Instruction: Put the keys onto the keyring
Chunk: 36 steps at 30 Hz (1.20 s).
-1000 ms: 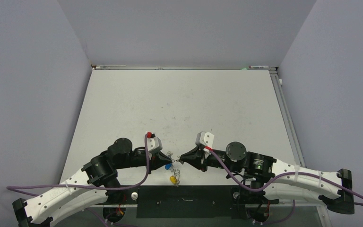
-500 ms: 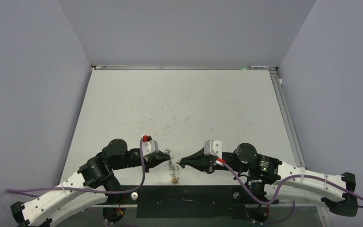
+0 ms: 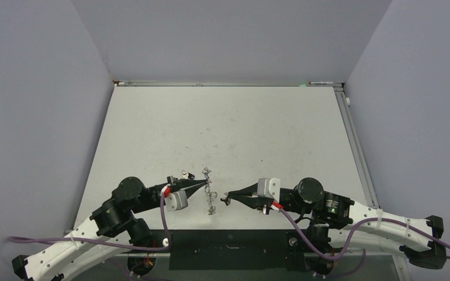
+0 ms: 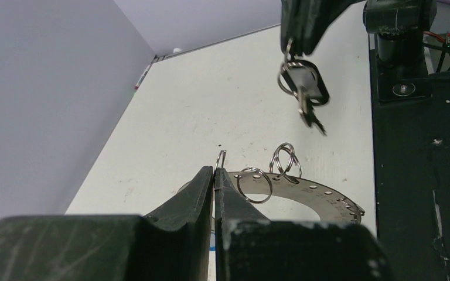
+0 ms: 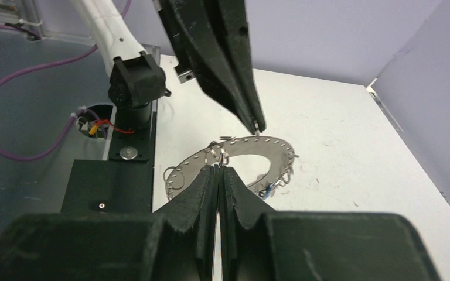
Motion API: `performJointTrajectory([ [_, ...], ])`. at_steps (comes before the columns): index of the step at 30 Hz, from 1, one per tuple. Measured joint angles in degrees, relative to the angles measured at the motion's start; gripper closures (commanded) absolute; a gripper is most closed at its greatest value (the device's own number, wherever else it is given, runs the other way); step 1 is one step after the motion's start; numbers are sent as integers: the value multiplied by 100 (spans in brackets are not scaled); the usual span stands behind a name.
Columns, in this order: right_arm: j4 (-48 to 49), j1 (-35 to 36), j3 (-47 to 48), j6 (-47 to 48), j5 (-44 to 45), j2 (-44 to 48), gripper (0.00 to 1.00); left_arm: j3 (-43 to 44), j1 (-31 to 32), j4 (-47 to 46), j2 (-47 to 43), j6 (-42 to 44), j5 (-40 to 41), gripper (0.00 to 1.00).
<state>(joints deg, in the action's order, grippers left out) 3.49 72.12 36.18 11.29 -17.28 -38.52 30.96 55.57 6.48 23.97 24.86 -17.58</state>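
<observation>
The keyring is a wide flat silver ring with many small wire loops, tilted between my two grippers. My left gripper is shut on one wire loop at its rim; the ring's flat band shows just beyond. My right gripper is shut on a black-headed key that hangs from its tips by a split ring, above the keyring's near edge. A blue key tag hangs under the keyring. No yellow key is in view.
A black base plate runs along the table's near edge, close under both grippers. Purple cables trail from the wrists. Grey walls enclose the white table on three sides.
My left gripper has rolled over and moved away from the near edge, tilting the keyring up by its loop. The yellow key has dropped out of the top view. My right gripper shifted slightly.
</observation>
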Motion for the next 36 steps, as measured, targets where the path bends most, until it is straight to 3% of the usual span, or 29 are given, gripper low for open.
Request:
performJointTrajectory([
  [9, -116, 0, 28, -146, 643, 61, 95, -498, 0, -378, -234, -72, -9, 100],
  [36, 164, -2, 55, -61, 527, -1029, 95, -662, 0, -979, -101, -807, -282, 100],
])
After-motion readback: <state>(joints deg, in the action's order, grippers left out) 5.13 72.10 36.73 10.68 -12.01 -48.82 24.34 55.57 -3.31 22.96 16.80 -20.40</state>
